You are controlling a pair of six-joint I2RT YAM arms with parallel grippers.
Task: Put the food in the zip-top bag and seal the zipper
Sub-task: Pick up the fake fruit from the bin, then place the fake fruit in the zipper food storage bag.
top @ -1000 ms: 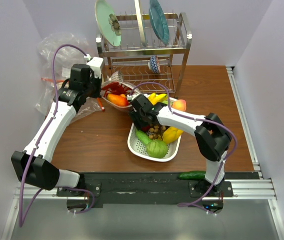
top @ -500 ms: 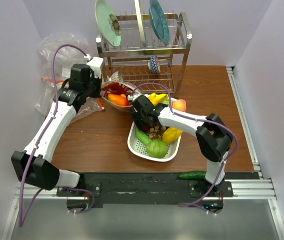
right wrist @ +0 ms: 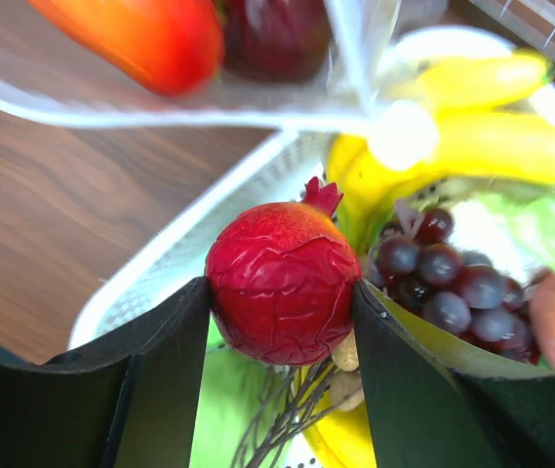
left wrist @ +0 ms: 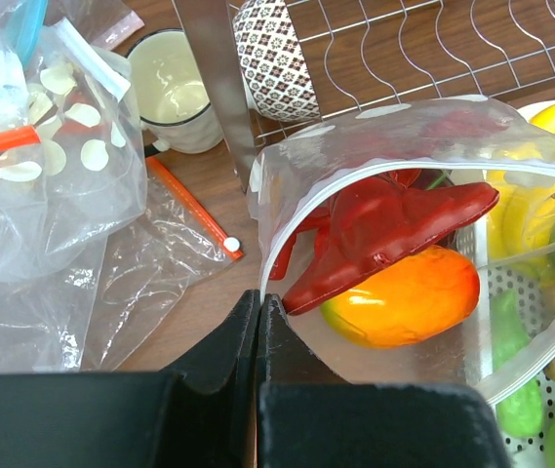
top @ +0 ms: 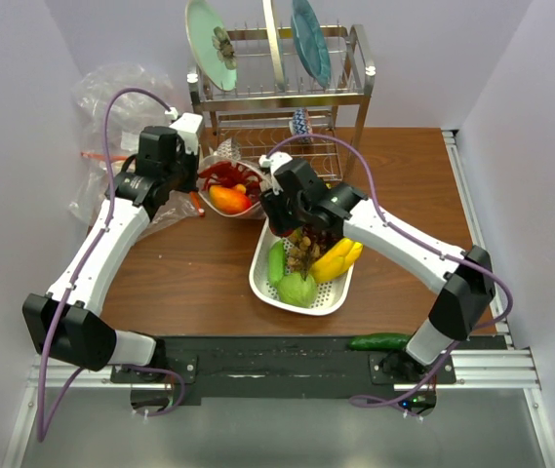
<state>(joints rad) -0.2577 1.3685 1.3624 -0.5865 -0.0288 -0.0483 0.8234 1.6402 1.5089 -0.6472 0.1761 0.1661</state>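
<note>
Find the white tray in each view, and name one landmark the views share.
Top external: white tray at picture centre.
Left wrist: lower right corner, past the bag.
Right wrist: rim curving behind the gripped red fruit.
Shared landmark: yellow bananas in the tray.

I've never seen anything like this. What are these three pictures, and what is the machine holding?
Two robot arms are bolted to a table, each ending in a pincer. One picture looks down from above; the other two come from a camera on each wrist. The left pincer pinches the edge of a clear bag holding a red lobster and an orange fruit. The right pincer grips a red fruit over a white tray of toy food. A dish rack stands behind.
</note>
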